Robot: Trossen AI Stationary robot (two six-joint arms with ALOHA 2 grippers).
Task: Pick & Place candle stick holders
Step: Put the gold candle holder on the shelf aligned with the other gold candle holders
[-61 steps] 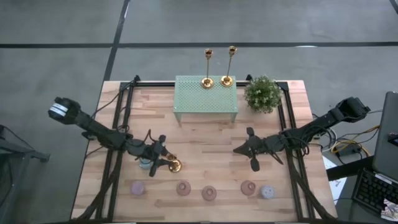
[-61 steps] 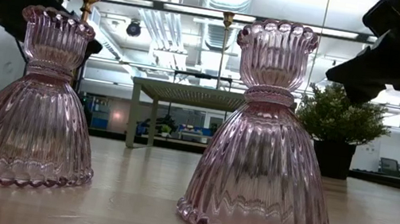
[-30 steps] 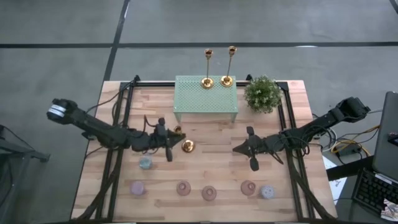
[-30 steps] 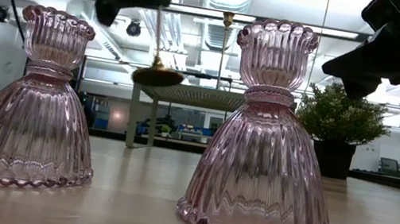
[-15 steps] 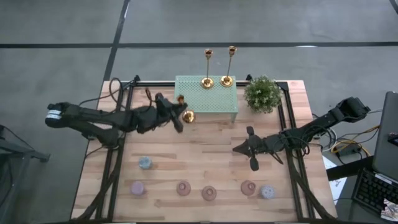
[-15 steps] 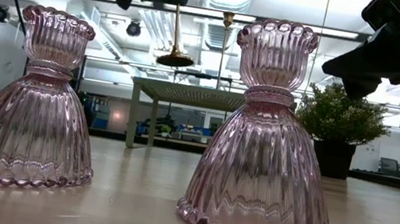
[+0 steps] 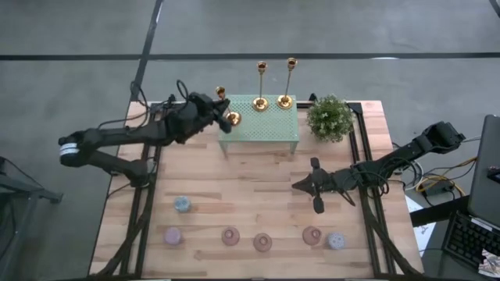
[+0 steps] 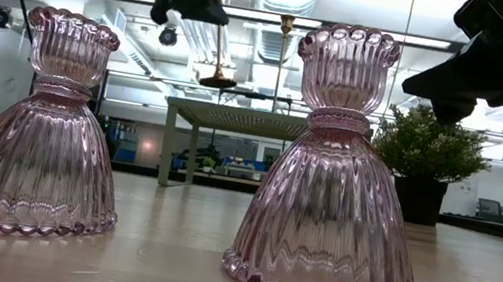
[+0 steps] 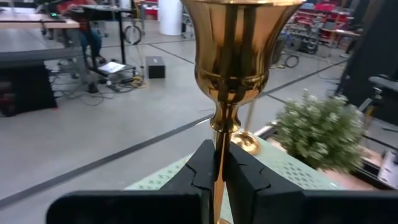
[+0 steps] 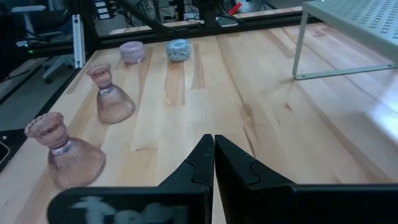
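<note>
Overhead, the left arm stretches long across the tabletop's (image 7: 258, 183) far left part, its left gripper (image 7: 212, 112) clenched on the thin stem of a gold candle stick holder (image 7: 227, 109) held in the air at the left edge of the green perforated shelf (image 7: 262, 129). Two more gold candle stick holders (image 7: 261, 84) stand upright on the shelf's far edge, beside a small potted plant (image 7: 329, 117). The right arm waits low over the tabletop's right middle, its right gripper (image 7: 304, 188) closed on nothing.
</note>
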